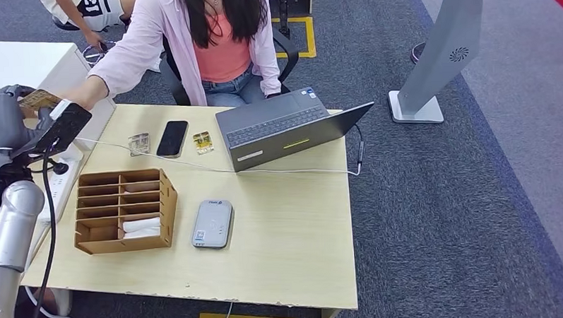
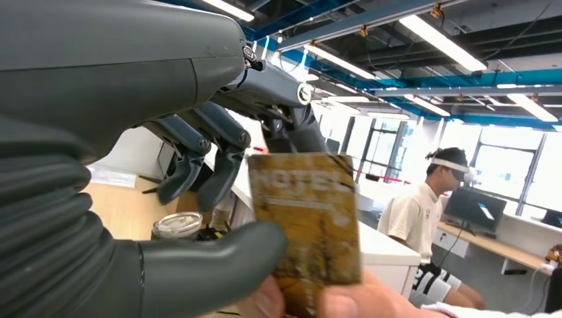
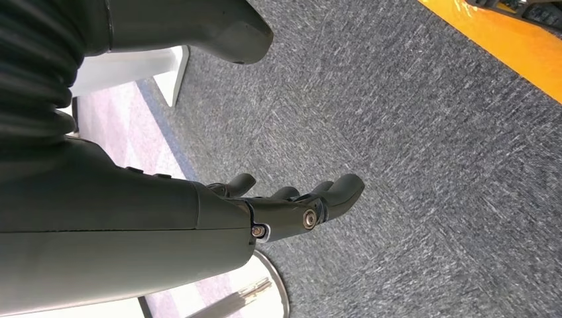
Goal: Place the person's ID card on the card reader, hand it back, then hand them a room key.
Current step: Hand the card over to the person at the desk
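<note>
While my left hand (image 2: 199,218) pinches a brown "HOTEL" card (image 2: 308,222) betw. thumb and fingers, the person's fingers (image 2: 338,301) are touching its lower edge; I read this as the room-key handover, last step; the card sits raised off the table's left end, near their outstretched arm (image 1: 120,62). Next: loosen only once they've got it. Right hand (image 3: 291,209) hangs empty, fingers loosely apart, over carpet. Card reader (image 1: 212,223) sits bare on the table.

Bare desk strip (image 1: 295,229) right of card reader (image 1: 212,223); laptop (image 1: 284,127), cable (image 1: 194,164), wooden organizer (image 1: 125,210) crowd back and left.
</note>
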